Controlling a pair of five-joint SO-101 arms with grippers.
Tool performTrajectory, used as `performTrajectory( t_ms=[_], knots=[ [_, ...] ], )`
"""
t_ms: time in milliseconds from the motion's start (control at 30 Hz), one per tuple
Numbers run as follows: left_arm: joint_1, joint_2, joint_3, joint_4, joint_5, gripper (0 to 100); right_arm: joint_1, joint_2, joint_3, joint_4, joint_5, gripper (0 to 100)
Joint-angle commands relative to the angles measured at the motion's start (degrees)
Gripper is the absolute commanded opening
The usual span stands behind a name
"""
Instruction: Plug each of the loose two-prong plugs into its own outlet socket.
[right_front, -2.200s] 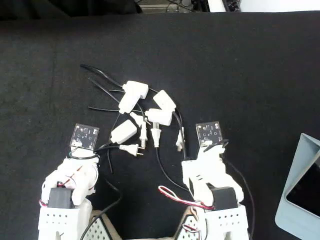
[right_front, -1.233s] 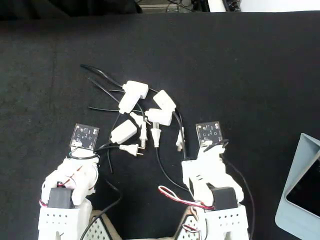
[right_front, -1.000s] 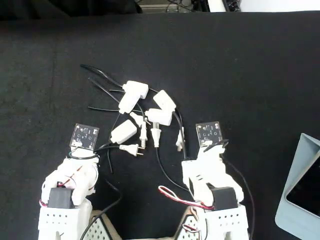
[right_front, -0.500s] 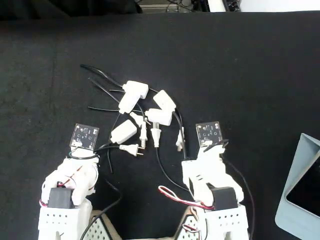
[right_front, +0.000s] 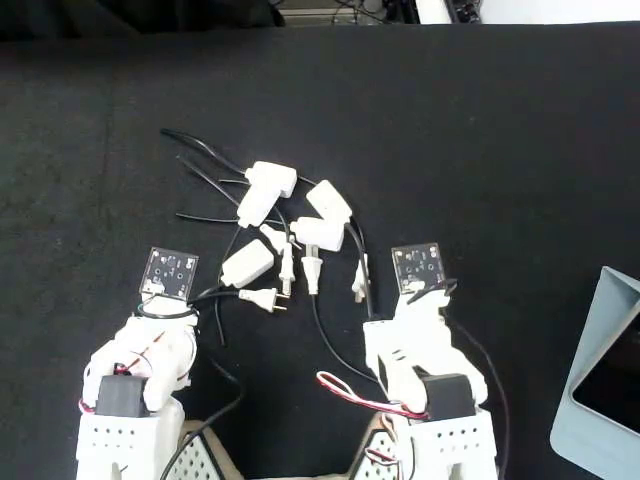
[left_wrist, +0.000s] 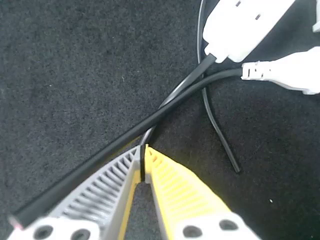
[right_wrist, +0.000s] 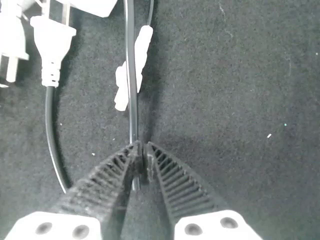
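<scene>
Nothing has moved since the earlier frames. At lower left of the high view the left gripper (left_wrist: 144, 156) rests folded back, jaws pressed together; a black cable (left_wrist: 100, 154) crosses at its tips, possibly just beneath them. The plugs (right_front: 262, 297) lie mid-frame among white sockets (right_front: 258, 195): light, hard, on springy cords, best gripped across the moulded body behind the prongs. At lower right the right gripper (right_wrist: 140, 150) sits likewise closed

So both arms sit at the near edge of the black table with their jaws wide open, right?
Not quite: the left arm and right arm do sit at the near edge of the black table, but their jaws are shut, tips together, as both wrist views show.
</scene>
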Motion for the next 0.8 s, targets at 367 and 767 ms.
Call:
performTrajectory(
  t_ms=[367, 767],
  knots=[
    [-4.97, -0.18, -7.69, -2.46, -0.09, 3, 11.69, -1.27, -8.31, -3.34, -0.09, 1.3],
    [-5.67, -0.18, -2.33, -6.24, -0.09, 3, 9.58, 7.60, -26.77, -6.95, -5.19, 1.3]
  ],
)
